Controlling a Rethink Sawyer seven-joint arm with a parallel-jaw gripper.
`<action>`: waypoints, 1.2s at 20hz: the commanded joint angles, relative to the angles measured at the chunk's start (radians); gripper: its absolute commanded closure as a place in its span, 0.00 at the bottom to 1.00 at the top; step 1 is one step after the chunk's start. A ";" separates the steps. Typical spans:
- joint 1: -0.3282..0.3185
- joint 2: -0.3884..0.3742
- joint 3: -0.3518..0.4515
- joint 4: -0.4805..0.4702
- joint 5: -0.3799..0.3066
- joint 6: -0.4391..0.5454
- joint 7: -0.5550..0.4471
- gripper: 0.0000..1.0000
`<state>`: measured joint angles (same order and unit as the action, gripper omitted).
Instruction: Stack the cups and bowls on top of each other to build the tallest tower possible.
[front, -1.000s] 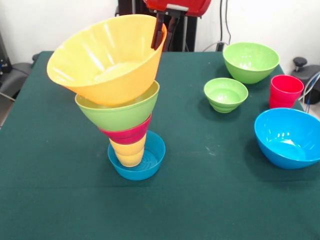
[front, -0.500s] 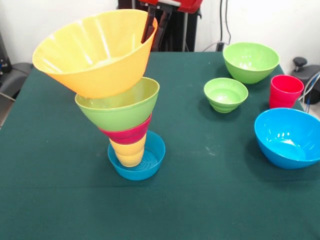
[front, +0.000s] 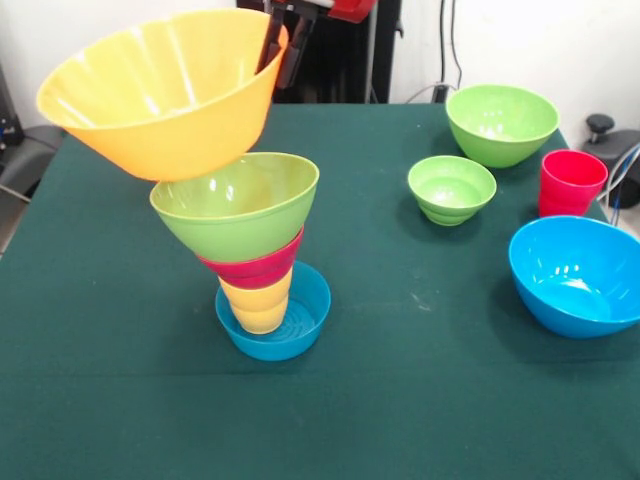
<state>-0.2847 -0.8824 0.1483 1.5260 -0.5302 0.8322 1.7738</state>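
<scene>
The very wide orange bowl (front: 160, 95) hangs tilted in the air, empty, further left than a moment ago. The claw (front: 280, 45) grips its rim. The tower (front: 250, 240) stands on the bench (front: 420, 400): big green bowl (front: 235, 205), red bowl (front: 255, 268), yellow cup (front: 258, 303), all inside the small blue bowl (front: 280, 335).

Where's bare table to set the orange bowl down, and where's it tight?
Free: the near strip in front of the small blue bowl and big blue bowl; the middle between the tower and small green bowl; left of the tower. Crowded: the right side, around the red cup and big green bowl.
</scene>
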 joint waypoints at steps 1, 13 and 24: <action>0.012 0.022 -0.014 0.087 -0.029 -0.070 0.077 1.00; 0.055 0.023 -0.060 0.143 -0.024 -0.161 0.141 1.00; 0.137 0.038 -0.123 0.136 0.016 -0.154 0.194 1.00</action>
<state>-0.1912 -0.8828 0.0376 1.6065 -0.5296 0.7103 1.7740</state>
